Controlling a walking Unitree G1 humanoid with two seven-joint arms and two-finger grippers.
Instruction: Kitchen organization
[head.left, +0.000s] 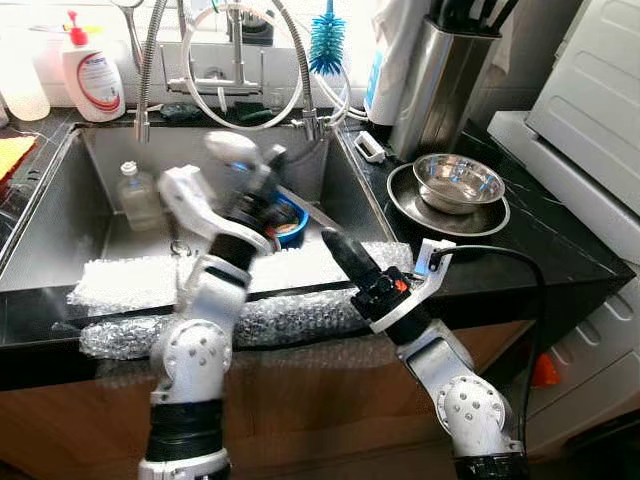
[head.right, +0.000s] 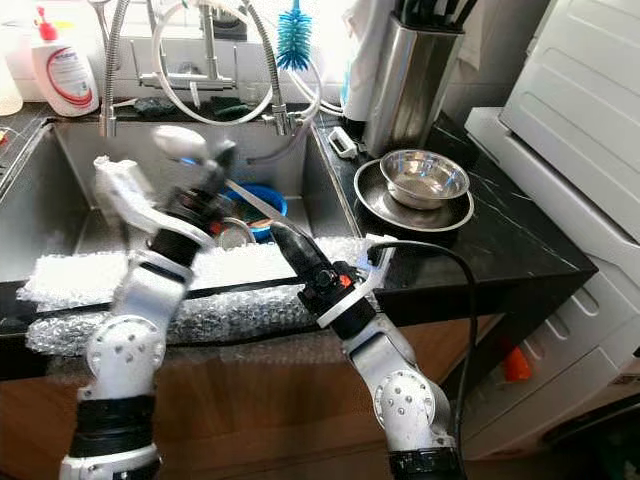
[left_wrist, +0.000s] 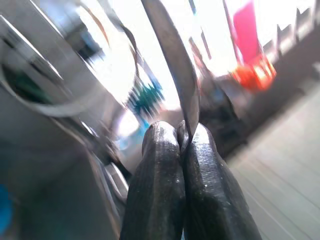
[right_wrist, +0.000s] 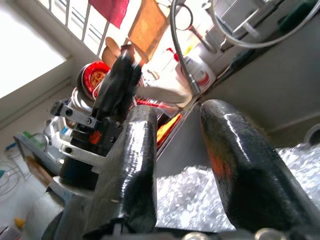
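Gripping a thin metal utensil (left_wrist: 172, 65), probably a large spoon, the left gripper (left_wrist: 181, 142) is clenched on its flat shaft above the sink (head.left: 60, 250), near a blue bowl (head.left: 290, 222). The right gripper (head.left: 335, 247) is held released over bubble wrap (head.left: 130, 285) on the sink's front edge. A firm pinch and a slow lift are advised, as the picture is blurred. Hoses (head.left: 150, 60) crowd the rear; open counter (head.left: 540, 240) lies right, beside 2 stacked steel bowls (head.left: 457, 180).
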